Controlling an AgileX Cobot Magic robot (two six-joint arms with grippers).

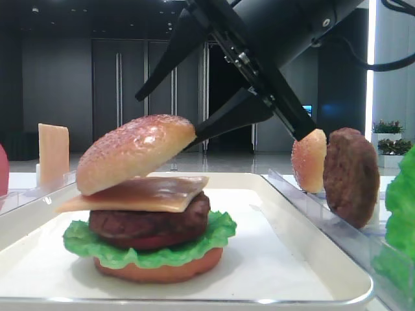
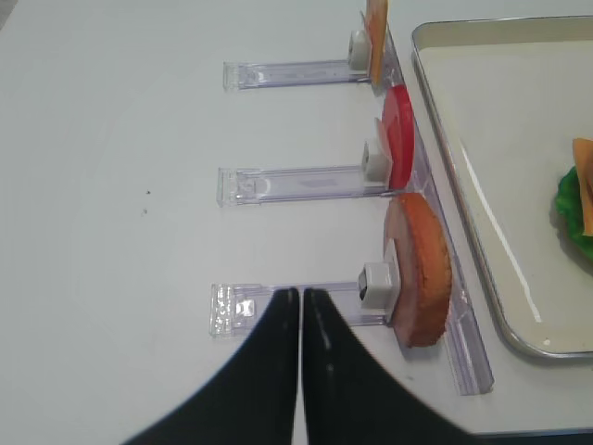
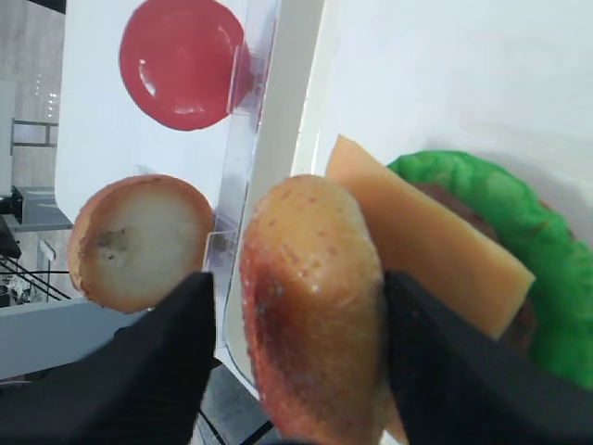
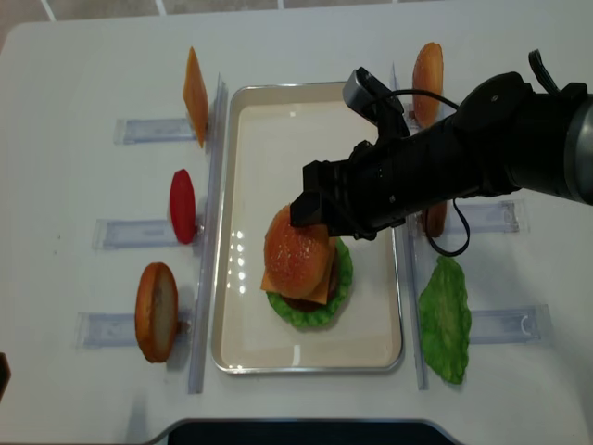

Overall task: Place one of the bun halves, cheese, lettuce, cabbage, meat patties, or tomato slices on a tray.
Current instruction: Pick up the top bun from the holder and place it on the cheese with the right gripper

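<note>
On the white tray (image 1: 305, 272) a stacked burger is sitting: an orange-brown bun bottom (image 1: 159, 271) is lying lowest, ruffled green lettuce (image 1: 84, 241) is spreading out above it, a dark meat patty (image 1: 152, 223) is resting on that, and a cheese slice (image 1: 133, 195) is jutting out on top. The sesame-speckled bun top (image 1: 133, 152) is lying tilted on the cheese, its right edge raised.

The right claw (image 3: 298, 366) is straddling the bun top from above with its black fingers (image 3: 153, 352) spread wide; in the wrist view a sliver of gap is showing on only the left side of the bun, so the fingers are standing just beside it rather than pinching it.

The left claw (image 2: 301, 320) is hovering over the white tabletop (image 2: 120, 167) to the left of the tray, its fingers pressed together and holding nothing. Just beyond its tips a clear rack (image 2: 306, 311) is carrying an upright bun half (image 2: 422, 269); further along, a red tomato slice (image 2: 398, 134) and another cheese slice (image 2: 375, 37) are standing in their own racks.

On the far right side of the tray, a spare bun half (image 1: 309, 160), a spare patty (image 1: 351, 176) and a loose lettuce leaf (image 4: 445, 320) are waiting along the right-hand racks.
</note>
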